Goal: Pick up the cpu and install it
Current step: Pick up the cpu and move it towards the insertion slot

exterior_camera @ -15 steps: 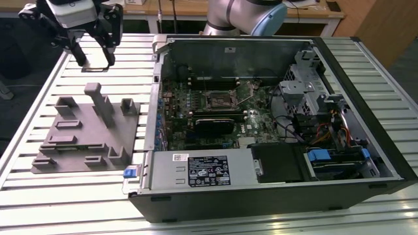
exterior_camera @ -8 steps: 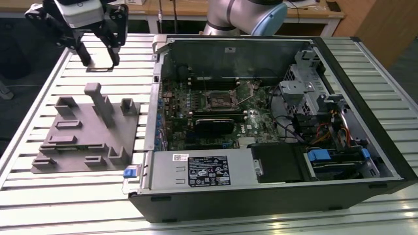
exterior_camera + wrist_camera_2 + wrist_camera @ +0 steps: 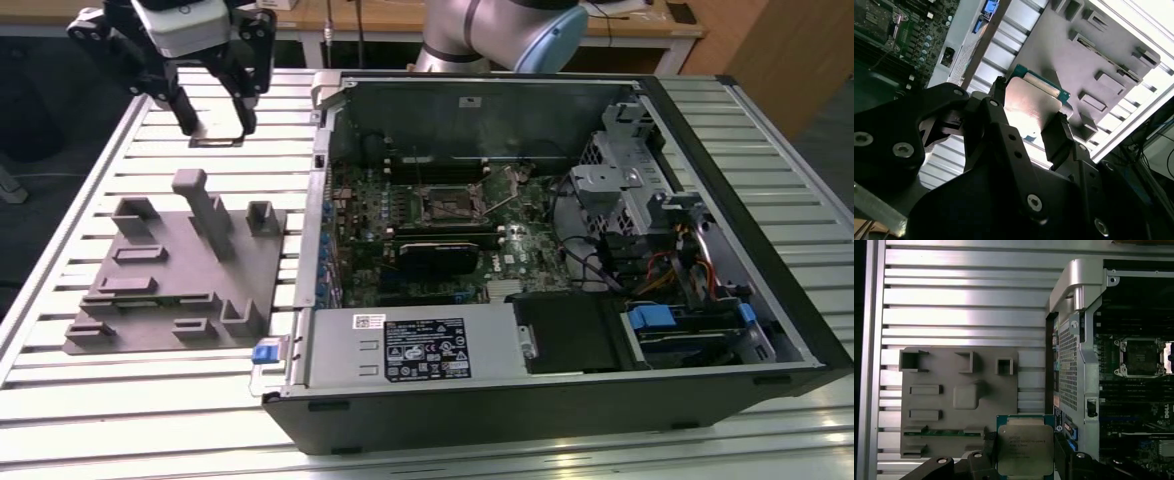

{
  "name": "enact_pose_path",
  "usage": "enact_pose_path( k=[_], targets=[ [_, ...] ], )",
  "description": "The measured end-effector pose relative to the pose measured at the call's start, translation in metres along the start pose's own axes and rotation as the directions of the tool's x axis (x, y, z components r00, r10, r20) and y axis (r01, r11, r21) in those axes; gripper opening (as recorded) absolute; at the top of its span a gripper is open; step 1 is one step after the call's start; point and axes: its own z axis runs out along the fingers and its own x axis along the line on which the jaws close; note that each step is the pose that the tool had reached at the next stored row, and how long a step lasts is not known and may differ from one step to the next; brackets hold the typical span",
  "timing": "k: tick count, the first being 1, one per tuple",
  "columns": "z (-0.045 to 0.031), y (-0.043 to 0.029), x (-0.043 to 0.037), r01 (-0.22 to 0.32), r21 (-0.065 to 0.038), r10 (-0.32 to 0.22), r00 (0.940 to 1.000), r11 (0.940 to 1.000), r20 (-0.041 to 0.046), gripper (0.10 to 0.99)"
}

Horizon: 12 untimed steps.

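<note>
The gripper (image 3: pixel 216 128) hangs above the slatted table (image 3: pixel 964 305), and there is the cpu (image 3: pixel 1025 450), pinched between the jaws. It is a flat square chip with a silvery metal lid on a green board, and the jaws are closed onto two opposite edges. In the second wrist view the black fingers (image 3: pixel 1058 137) press against those sides, with the lid's broad face bare between them. That looks like the right hold. This part reads as light and rigid but delicate, so the edges are the place to take it, never the underside, which I'd expect to carry fine contacts. The polished lid looks slippery, so a grip on such thin sides could let it twist if the pinch is off-centre. From here it looks fairly even, though I can't tell how deep the edges sit on the pads. Below and just beyond the jaws lies the gray fixture (image 3: pixel 959 400) with its moulded pockets. To the side of the jaws stands the open computer case (image 3: pixel 561 400), its motherboard socket (image 3: pixel 1140 357) uncovered and well apart from the chip.
</note>
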Motion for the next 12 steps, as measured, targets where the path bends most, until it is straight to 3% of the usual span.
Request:
enact_pose_path(
  k=[12],
  targets=[
    [0.0005,0.0001,-0.0208,0.0,0.0,0.0,1.0,1.0,0.0,0.541]
  ],
)
